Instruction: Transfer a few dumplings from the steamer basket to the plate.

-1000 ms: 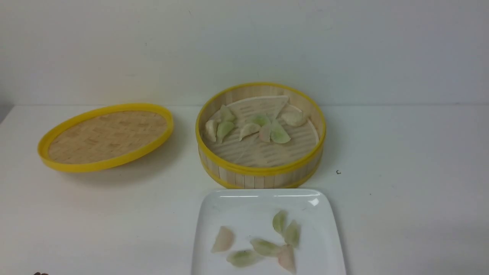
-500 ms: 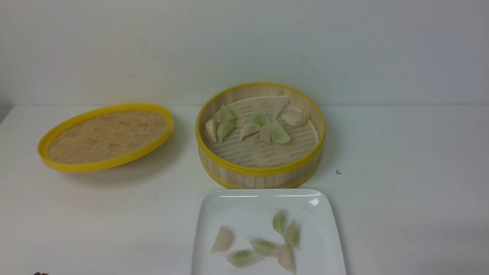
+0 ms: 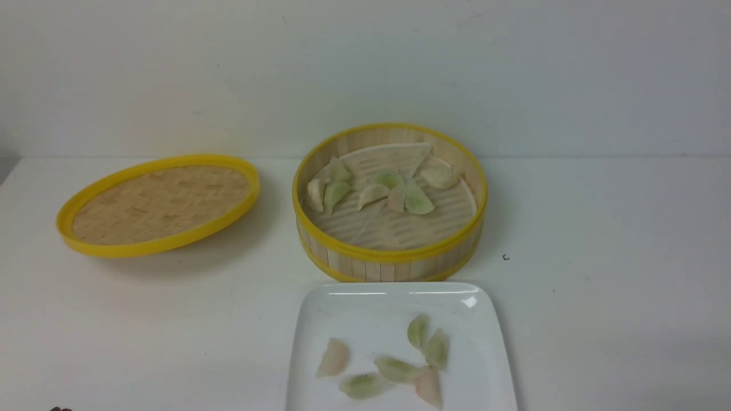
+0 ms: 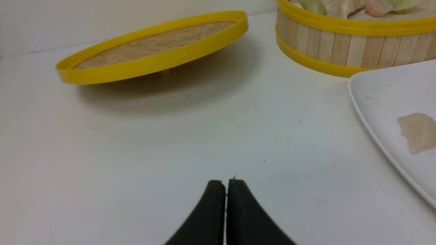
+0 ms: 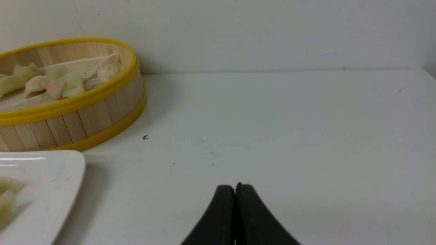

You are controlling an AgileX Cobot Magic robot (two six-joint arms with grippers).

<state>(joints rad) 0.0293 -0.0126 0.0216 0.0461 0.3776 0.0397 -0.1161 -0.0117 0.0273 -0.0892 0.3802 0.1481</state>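
Six dumplings (image 3: pixel 394 365) lie on the plate (image 3: pixel 365 302); more sit in the steamer basket (image 3: pixel 390 254) (far side); left tool (image 4: pixel 225 185) and right tool (image 5: pixel 235 189) closed, empty; risk: translucent skins tearing if pinched hard.

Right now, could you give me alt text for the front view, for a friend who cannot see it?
Six dumplings lie on a white square plate nearest the camera on a white table. Just behind it, an open bamboo steamer basket holds more dumplings. The steamer's yellow-rimmed woven lid rests to its left.
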